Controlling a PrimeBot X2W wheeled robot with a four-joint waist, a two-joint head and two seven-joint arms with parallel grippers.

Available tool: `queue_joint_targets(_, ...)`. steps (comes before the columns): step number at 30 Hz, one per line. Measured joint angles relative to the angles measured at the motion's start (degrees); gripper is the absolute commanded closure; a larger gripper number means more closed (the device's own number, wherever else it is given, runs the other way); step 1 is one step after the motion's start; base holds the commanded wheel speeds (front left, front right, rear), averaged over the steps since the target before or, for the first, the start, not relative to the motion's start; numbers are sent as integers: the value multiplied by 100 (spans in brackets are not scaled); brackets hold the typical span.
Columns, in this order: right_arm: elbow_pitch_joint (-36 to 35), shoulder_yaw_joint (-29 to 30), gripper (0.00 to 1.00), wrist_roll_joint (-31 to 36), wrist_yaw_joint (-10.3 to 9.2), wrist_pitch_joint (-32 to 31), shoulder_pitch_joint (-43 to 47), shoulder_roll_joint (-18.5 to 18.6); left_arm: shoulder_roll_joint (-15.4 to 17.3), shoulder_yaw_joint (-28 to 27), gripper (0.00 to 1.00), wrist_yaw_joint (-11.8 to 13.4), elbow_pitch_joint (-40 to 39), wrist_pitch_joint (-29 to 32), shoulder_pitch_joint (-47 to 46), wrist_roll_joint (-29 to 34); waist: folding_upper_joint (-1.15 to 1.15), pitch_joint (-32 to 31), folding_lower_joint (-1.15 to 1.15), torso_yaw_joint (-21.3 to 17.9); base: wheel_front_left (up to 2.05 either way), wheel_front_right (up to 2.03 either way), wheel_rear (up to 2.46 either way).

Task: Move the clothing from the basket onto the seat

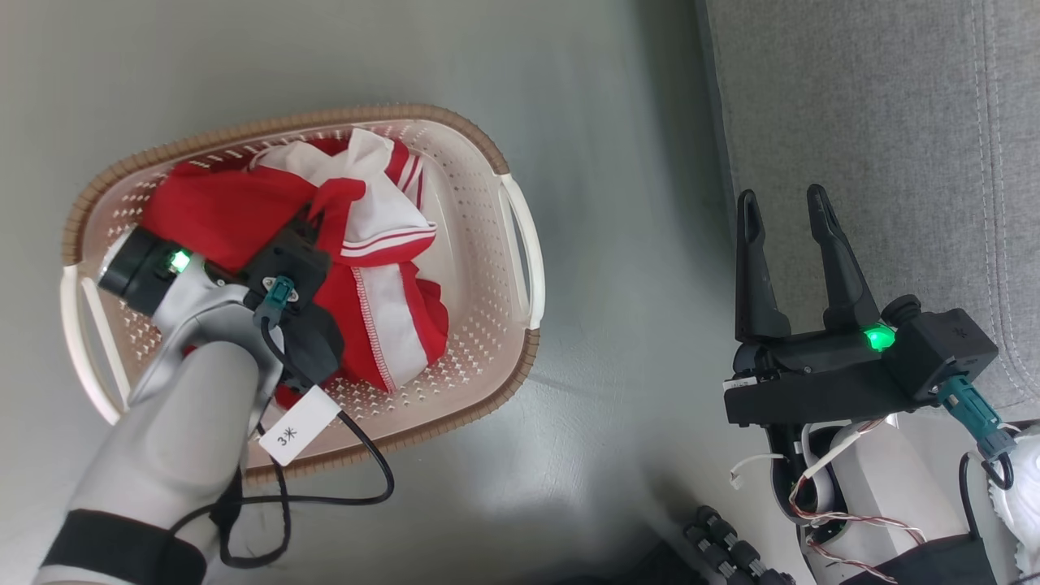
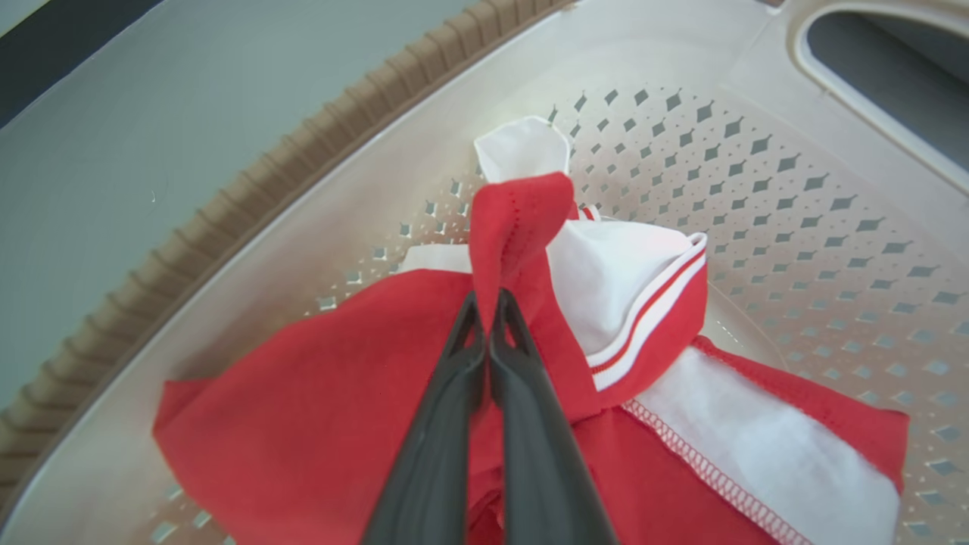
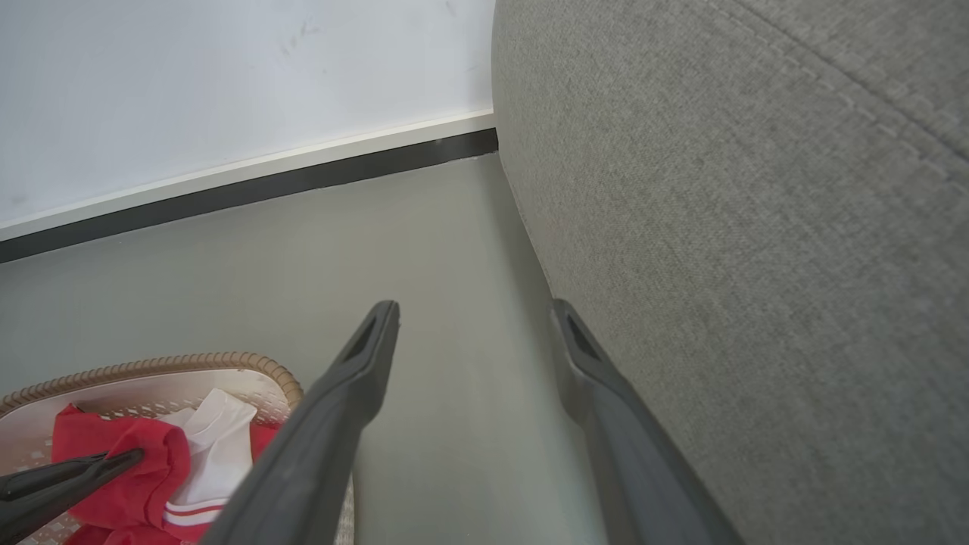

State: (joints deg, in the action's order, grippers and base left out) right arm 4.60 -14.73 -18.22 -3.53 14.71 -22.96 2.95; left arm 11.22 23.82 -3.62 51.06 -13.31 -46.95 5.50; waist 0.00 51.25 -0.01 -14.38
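Red and white clothing (image 1: 382, 268) lies bunched in the cream basket (image 1: 487, 268) with the brown rim on the floor. My left gripper (image 1: 313, 215) reaches down into the basket and is shut on a raised fold of the red clothing (image 2: 515, 235); in the left wrist view its gripper (image 2: 488, 303) has both fingers pressed together on the fabric. My right gripper (image 1: 784, 207) stands open with nothing between its fingers, over the edge of the grey seat (image 1: 877, 122). In the right wrist view that gripper (image 3: 473, 314) hangs beside the seat (image 3: 757, 227), with the basket (image 3: 227, 367) and clothing (image 3: 144, 462) low left.
Grey floor (image 1: 617, 203) lies between basket and seat. A white wall with a dark skirting strip (image 3: 250, 185) runs behind. A white tag (image 1: 298, 425) and black cable (image 1: 366, 479) hang from my left arm. The basket wall (image 2: 757, 174) is perforated, with a handle opening (image 2: 886, 60).
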Motion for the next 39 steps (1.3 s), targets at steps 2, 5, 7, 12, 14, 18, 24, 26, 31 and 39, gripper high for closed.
queue_joint_targets(2,18,5,0,0,0,0,-1,0,-19,-3,100,-1,4,-12,19,-48,0,-24,0,9,0,0,0)
queue_joint_targets(5,97,20,0,0,0,0,-3,-1,-102,-38,100,-2,9,-52,63,-134,0,-110,0,41,0,0,0)
queue_joint_targets(7,153,48,0,0,0,0,-3,-1,-176,-93,100,-8,0,-67,110,-224,0,-183,0,65,0,0,0)
queue_joint_targets(12,343,108,0,0,1,0,-5,0,-309,-144,100,-51,-67,-101,316,-442,0,-417,0,141,0,0,0)
queue_joint_targets(14,417,140,0,2,4,0,-7,-1,-368,-169,100,-100,-171,-101,363,-510,0,-534,0,175,0,0,0)
queue_joint_targets(18,630,224,0,20,54,0,-22,0,-450,-250,100,-199,-531,-101,410,-711,0,-875,0,269,0,0,0)
queue_joint_targets(24,891,303,0,60,131,0,-81,1,-466,-259,100,-296,-907,-102,506,-914,0,-1341,0,394,0,0,0)
queue_joint_targets(26,964,335,0,62,160,0,-113,2,-475,-253,100,-301,-1002,-102,537,-951,0,-1504,0,435,0,0,0)
queue_joint_targets(31,1189,367,0,91,223,0,-113,2,-490,-244,100,-345,-1347,-116,549,-1141,0,-1919,0,533,0,0,0)
queue_joint_targets(39,1564,281,0,103,305,0,-110,4,-449,-187,100,-352,-1667,-116,623,-1317,0,-2600,-1,650,0,0,0)
